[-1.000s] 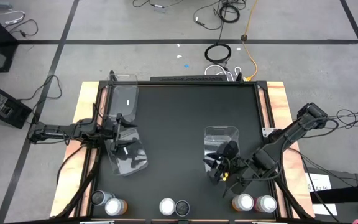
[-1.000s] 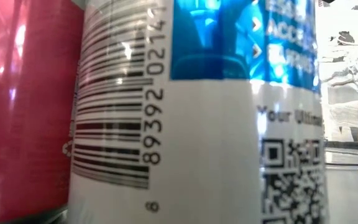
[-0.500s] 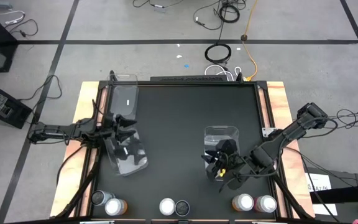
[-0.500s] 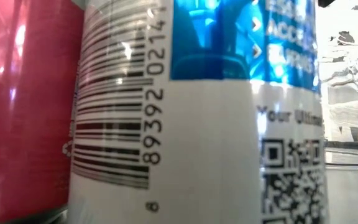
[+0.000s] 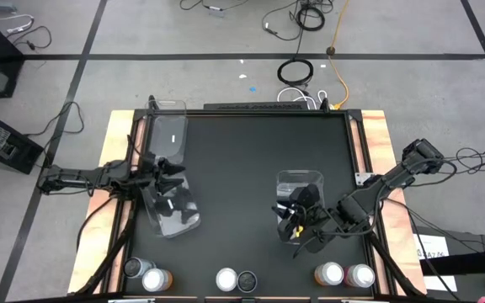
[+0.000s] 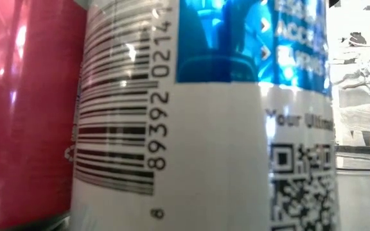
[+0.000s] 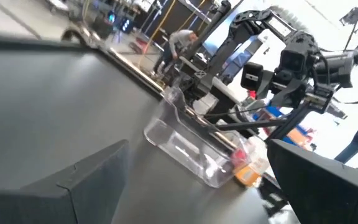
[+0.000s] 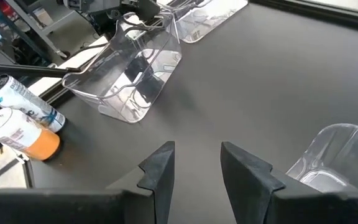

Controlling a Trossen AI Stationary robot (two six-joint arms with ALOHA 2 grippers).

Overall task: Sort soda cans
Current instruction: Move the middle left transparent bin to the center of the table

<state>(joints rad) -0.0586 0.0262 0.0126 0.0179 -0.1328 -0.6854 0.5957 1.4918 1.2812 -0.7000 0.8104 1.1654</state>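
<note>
Several soda cans stand in pairs along the table's near edge: a pair at the left (image 5: 144, 273), a pair in the middle (image 5: 236, 279) and a pair at the right (image 5: 345, 274). The low view is filled by a white-and-blue can (image 6: 204, 128) and a red can (image 6: 24, 109). My right gripper (image 5: 292, 227) (image 8: 197, 155) hangs above the table at the near left corner of a clear bin (image 5: 300, 187), open with a narrow gap and nothing in it. My left gripper (image 5: 173, 177) (image 7: 197, 180) stands level at the table's left, wide open and empty, over another clear bin (image 5: 175, 210).
A third clear bin (image 5: 168, 135) lies at the far left. The table's middle (image 5: 242, 160) is bare black surface. Cables (image 5: 297, 71) lie on the floor beyond the far edge. A person (image 7: 179, 43) stands far off in the room.
My left gripper has rolled about its own pointing line while staying in place, still wide open. The cans and bins have kept still.
</note>
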